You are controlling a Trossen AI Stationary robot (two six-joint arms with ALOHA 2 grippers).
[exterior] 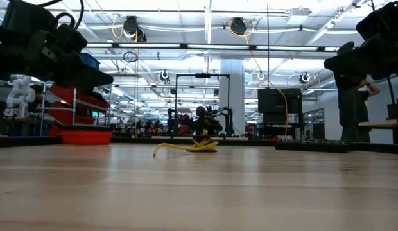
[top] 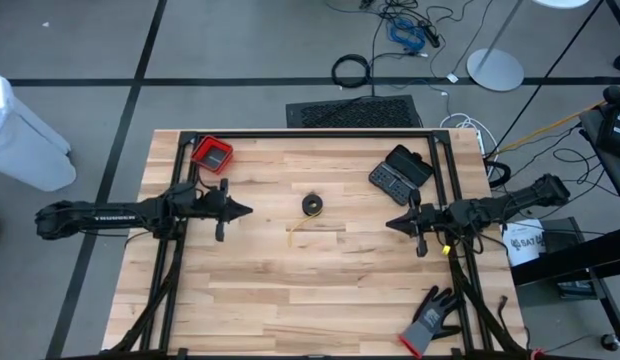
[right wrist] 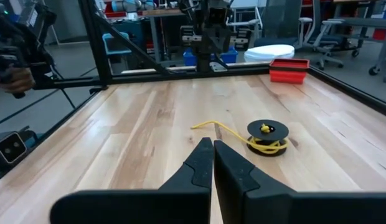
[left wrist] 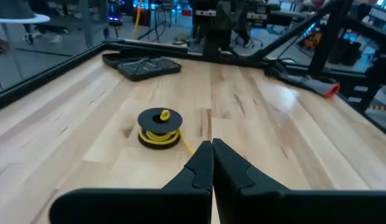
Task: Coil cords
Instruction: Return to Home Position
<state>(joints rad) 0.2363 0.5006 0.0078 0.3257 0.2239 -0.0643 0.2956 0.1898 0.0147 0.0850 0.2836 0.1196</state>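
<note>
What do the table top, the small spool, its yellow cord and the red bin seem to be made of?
Table top: pale wood planks, grain and seams showing, low sheen. Spool: likely black plastic, smooth flange. Yellow cord: flexible, probably plastic-jacketed; its core is hidden. Red bin: probably moulded plastic, even colour.

"TROSSEN" on left arm [top: 110, 213] (white lettering); partial "SAT" on white sheet or bag on the floor.
</note>
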